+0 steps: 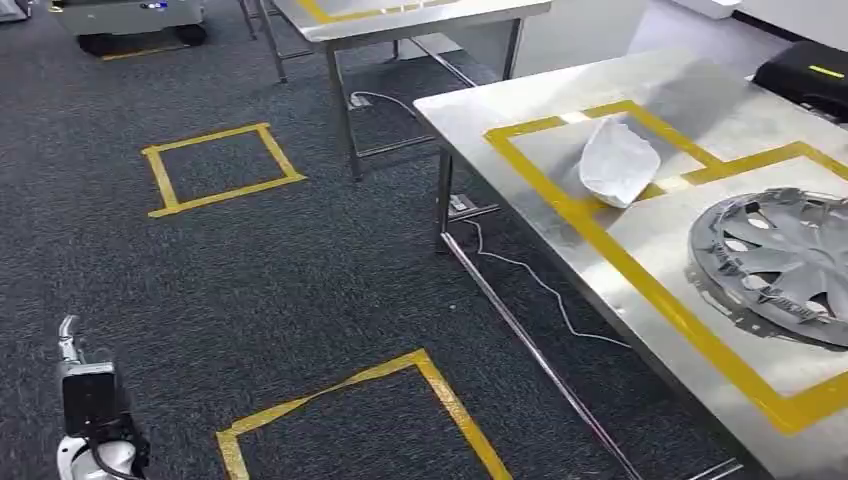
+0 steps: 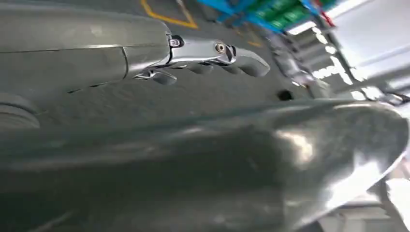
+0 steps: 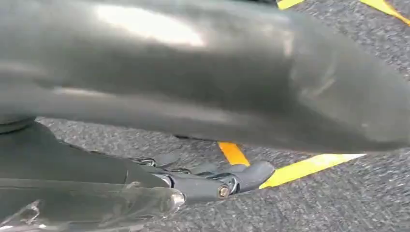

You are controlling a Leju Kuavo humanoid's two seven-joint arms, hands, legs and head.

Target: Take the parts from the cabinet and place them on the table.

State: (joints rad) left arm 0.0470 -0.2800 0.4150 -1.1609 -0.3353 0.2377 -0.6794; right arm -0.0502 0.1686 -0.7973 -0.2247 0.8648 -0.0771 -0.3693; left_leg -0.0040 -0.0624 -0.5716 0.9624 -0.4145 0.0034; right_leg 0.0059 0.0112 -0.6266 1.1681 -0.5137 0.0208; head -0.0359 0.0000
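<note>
A white curved shell part lies on the steel table inside a yellow tape frame. A grey wheel cover lies nearer, in the adjoining taped field. My left arm hangs low at the left, over the carpet and far from the table. In the left wrist view my left hand has its fingers stretched out with nothing in them. My right hand hangs above the carpet, fingers apart from the thumb, and holds nothing.
A second steel table stands behind. A black device sits at the far right of the near table. Two yellow tape squares mark the dark carpet, and a white cable trails under the table. A wheeled cart stands far left.
</note>
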